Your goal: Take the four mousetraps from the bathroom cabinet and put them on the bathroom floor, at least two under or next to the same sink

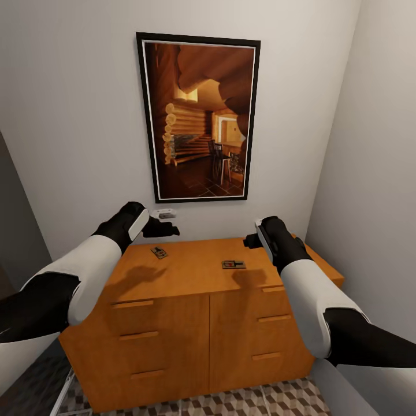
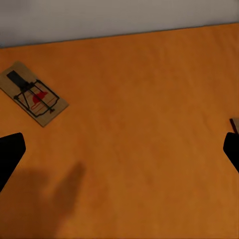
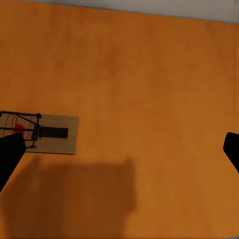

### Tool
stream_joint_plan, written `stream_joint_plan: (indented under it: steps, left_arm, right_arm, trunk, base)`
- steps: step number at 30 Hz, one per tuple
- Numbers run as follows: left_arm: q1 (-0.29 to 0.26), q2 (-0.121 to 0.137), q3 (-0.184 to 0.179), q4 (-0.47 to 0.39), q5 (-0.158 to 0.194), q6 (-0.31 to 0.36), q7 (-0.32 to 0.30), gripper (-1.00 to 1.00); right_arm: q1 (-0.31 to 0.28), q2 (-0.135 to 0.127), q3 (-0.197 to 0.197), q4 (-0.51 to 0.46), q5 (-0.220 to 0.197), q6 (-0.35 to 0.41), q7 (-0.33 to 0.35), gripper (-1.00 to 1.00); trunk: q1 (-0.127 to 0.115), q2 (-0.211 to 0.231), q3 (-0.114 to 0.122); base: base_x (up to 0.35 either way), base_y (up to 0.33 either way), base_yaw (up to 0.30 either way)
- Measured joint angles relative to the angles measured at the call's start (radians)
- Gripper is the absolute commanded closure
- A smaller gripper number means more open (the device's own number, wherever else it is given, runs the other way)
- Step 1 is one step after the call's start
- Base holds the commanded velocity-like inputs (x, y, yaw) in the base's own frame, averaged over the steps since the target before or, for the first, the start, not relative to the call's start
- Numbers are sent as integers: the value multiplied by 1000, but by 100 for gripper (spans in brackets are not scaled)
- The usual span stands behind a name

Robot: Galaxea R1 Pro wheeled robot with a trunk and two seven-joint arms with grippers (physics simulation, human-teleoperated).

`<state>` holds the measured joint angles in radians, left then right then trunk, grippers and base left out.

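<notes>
Pale walls [image 1: 69, 115]; framed log-cabin picture [image 1: 198, 117]; white wall fixture [image 1: 166, 214].

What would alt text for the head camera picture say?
Two mousetraps, one towards the left and one towards the right, lie on the orange-brown cabinet. The left gripper and right gripper hover above it, under a framed picture.

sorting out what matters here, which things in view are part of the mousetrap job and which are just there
Part of the job:
- mousetrap nearer the left gripper
- mousetrap nearer the right gripper
- cabinet they lie on
- tiled floor
- left gripper, open
- right gripper, open

Just there:
- framed picture on the wall
- small white fitting under it
</notes>
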<state>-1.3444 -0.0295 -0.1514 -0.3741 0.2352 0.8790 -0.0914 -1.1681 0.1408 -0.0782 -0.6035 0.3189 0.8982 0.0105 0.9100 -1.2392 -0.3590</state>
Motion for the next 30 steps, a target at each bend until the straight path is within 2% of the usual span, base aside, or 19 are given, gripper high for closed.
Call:
stream_joint_plan:
  steps: [30]
  left_arm:
    - [0,-2,-9,-2,-8,-39,11,-100]
  right_arm:
    - [0,4,0,-1,5,-6,0,-100]
  trunk:
    - [0,0,0]
  base:
    - [3,0,0]
